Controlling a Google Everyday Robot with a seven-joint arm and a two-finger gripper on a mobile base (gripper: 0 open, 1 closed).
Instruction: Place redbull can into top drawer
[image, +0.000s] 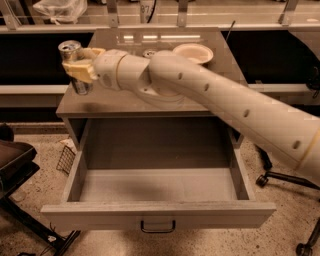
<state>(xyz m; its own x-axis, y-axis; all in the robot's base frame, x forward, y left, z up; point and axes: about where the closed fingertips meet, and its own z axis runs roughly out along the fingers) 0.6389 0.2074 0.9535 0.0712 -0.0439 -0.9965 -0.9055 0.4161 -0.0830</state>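
End effector (76, 70) sat at the far-left edge of the desk (125, 103), fingers clamped narrow round the mid-body of the redbull can (70, 51). The can was upright, pull-tab top showing above the fingers, base at or just above the desk surface; couldn't tell which. The mid-height grip prob. made sense: it kept the tall slim can from tipping and left the base free for setting down. The arm reached in from the right, across the desk and over the drawer's back-right corner.

Top drawer (100, 216) was pulled fully out toward the camera, handle (157, 227) low on the front panel, nothing inside. So the target was ready, w/ the can well apart from it, up and to the left. Judged step: lift done or starting, w/ carry over the drawer and lowering to follow.

Desk top was grey-brown, smooth, w/ some glare near the back. A pale bowl (192, 52) sat at back right, and a small round item (148, 52) beside it, mostly hidden by the arm.

Room: speckled floor, a dark chair (12, 162) at left, a wire rack (65, 159) by the desk leg, a plastic bag (55, 9) on the ledge behind.
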